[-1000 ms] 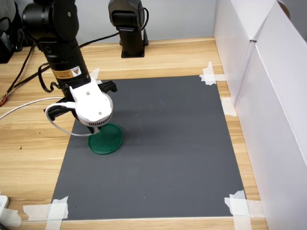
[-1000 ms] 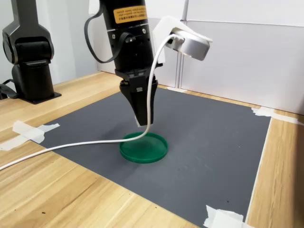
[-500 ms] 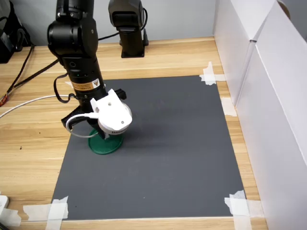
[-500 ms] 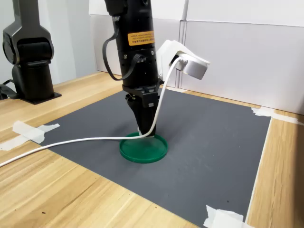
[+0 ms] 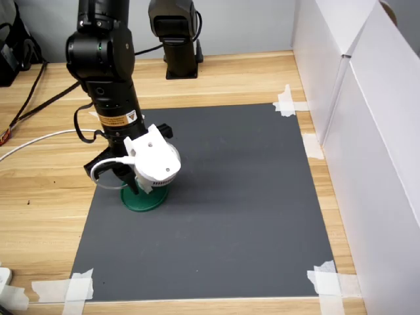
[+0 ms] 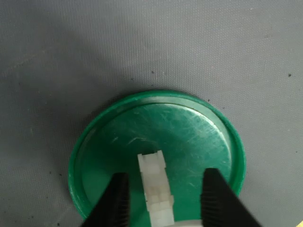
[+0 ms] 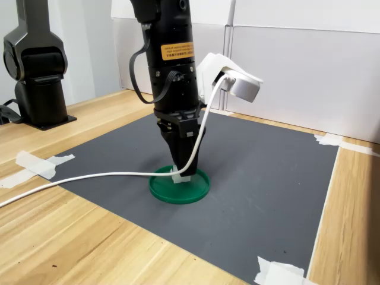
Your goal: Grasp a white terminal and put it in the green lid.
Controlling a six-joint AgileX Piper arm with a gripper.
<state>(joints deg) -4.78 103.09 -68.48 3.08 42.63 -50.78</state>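
Pale wood makes up the bench point(image 5: 39, 203), and at the first exterior view's left a white cable point(image 5: 29, 146) trails across it toward the black robot arm point(image 5: 105, 72). On the bench lies a dark grey rectangular mat point(image 5: 230, 210), its corners held down by strips of white tape point(image 5: 72, 287). The arm stands almost upright over the mat's left part in the first exterior view, with a round white wrist camera point(image 5: 156, 165) fixed to its side. Its black pincer point(image 7: 183, 172) points straight down into the flat round dark-green plastic lid point(image 7: 196, 191), which rests on the mat.

Wrist view now: the two dark fingers point(image 6: 116, 201) stand apart over the lid point(image 6: 199, 137), and between them sits the small white translucent plastic terminal point(image 6: 155, 187), an oblong block. There is a visible gap on either side of it, so the fingers are not pressing on it. The terminal lies inside the lid's raised rim, on the scratched green floor, though whether it rests fully down cannot be told. In the second exterior view a small white piece point(image 7: 180, 177) shows at the pincer tips, just at the lid's surface.

Further right in the first exterior view the mat runs bare to a white panel wall point(image 5: 367, 131) along the bench's edge. Behind the arm a second black stand point(image 5: 174, 36) rises from the bench.
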